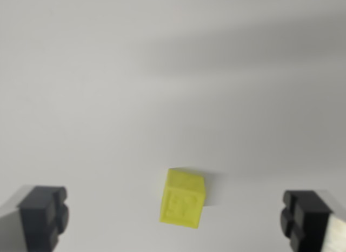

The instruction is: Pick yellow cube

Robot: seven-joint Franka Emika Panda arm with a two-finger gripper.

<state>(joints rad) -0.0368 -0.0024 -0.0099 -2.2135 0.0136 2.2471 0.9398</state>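
A small yellow cube (183, 198) rests on a plain white surface, low in the wrist view and slightly right of centre, turned a little askew. My gripper (174, 219) is open, its two black fingertips (44, 215) wide apart at the bottom corners. The cube lies between the two fingers, nearer the middle, touching neither. Its top face and one embossed side face are visible.
The white surface (108, 90) fills the whole view. Soft grey shadows run across the upper right (248, 52).
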